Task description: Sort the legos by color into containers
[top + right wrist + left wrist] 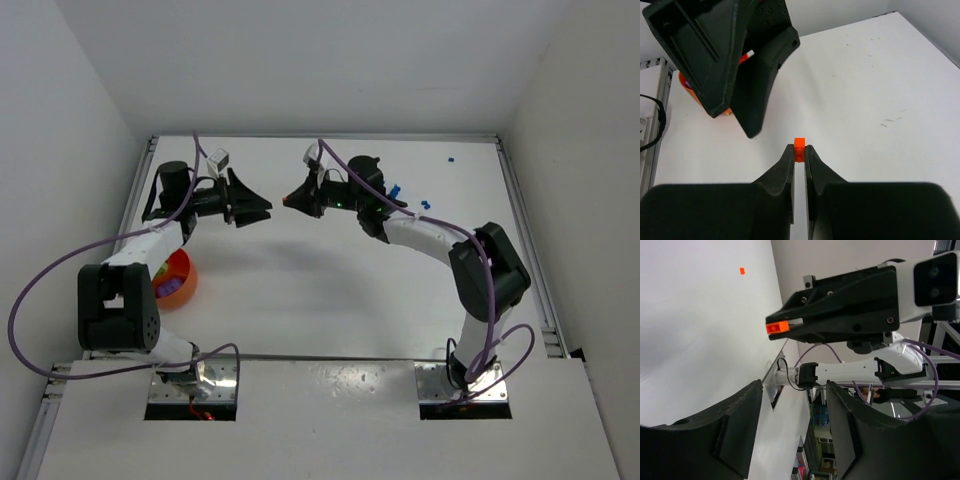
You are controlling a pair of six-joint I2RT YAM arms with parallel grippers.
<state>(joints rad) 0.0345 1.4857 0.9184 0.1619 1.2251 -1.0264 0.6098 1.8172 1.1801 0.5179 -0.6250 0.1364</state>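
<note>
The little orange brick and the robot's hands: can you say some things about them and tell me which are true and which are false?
1. The right gripper pinches the orange brick at its fingertips. True.
2. The left gripper is shut tight. False: its jaws stand apart with nothing between them.
3. The orange brick lies in the orange bowl. False: it is in the right gripper's grip, well away from the bowl, which sits beside the left arm.
4. Small blue bricks lie on the table on the right arm's side. True.
</note>
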